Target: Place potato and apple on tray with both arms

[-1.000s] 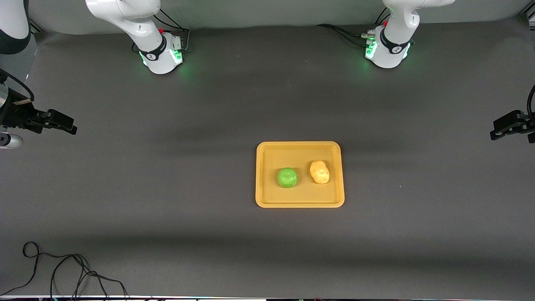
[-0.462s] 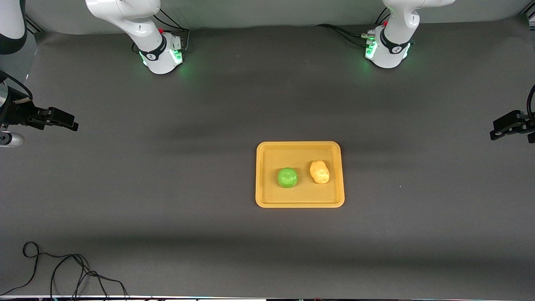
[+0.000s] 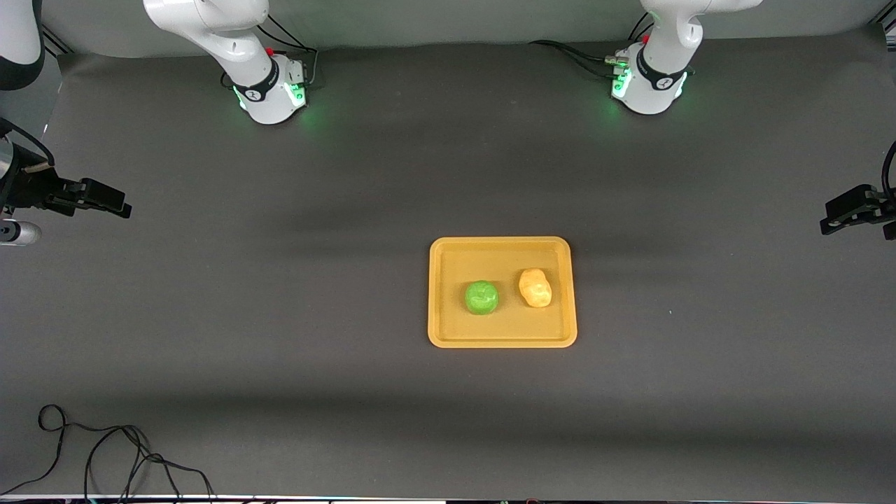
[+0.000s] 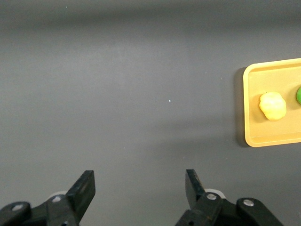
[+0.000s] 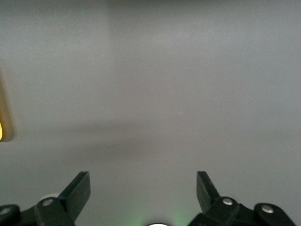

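Note:
The orange-yellow tray (image 3: 448, 325) lies in the middle of the table. The green apple (image 3: 481, 297) and the tan-yellow potato (image 3: 535, 288) both rest on it, side by side and apart, the potato toward the left arm's end. My right gripper (image 3: 115, 204) is open and empty, over bare table at the right arm's end, well away from the tray. My left gripper (image 3: 836, 218) is open and empty over the left arm's end. The left wrist view shows its open gripper (image 4: 139, 181), the tray (image 4: 263, 137), the potato (image 4: 273, 105) and a sliver of apple (image 4: 298, 95). The right wrist view shows its open gripper (image 5: 143, 183) over bare mat.
A dark grey mat (image 3: 280, 315) covers the table. A loose black cable (image 3: 105, 448) lies at the near corner at the right arm's end. The two lit arm bases (image 3: 269, 91) (image 3: 647, 84) stand along the table's robot side.
The right gripper has drifted a little toward the robots' side of the table. The left gripper, tray, apple and potato have not moved.

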`<control>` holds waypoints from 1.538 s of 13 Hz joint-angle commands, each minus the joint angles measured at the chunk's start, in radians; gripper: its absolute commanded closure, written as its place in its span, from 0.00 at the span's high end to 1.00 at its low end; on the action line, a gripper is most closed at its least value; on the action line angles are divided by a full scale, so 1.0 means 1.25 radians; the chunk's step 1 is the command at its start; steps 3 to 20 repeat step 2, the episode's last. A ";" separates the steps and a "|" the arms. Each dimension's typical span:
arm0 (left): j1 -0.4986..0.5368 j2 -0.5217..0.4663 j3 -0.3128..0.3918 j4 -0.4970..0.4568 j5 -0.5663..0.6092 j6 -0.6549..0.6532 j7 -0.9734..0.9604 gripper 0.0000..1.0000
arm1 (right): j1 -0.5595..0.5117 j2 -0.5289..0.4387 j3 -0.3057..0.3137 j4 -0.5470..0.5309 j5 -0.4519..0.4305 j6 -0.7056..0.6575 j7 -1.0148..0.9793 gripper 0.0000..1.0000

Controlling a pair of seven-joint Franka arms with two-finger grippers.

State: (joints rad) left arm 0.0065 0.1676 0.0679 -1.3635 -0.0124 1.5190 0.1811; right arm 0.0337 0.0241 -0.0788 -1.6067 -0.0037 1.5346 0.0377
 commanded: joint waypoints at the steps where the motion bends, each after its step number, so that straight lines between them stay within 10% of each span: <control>1: -0.005 -0.006 0.002 0.006 0.009 -0.010 0.011 0.99 | 0.000 -0.005 -0.001 0.004 0.013 -0.010 -0.015 1.00; 20: -0.005 -0.006 0.002 0.006 0.009 -0.009 0.011 1.00 | 0.001 -0.005 -0.002 0.004 0.013 -0.010 -0.015 1.00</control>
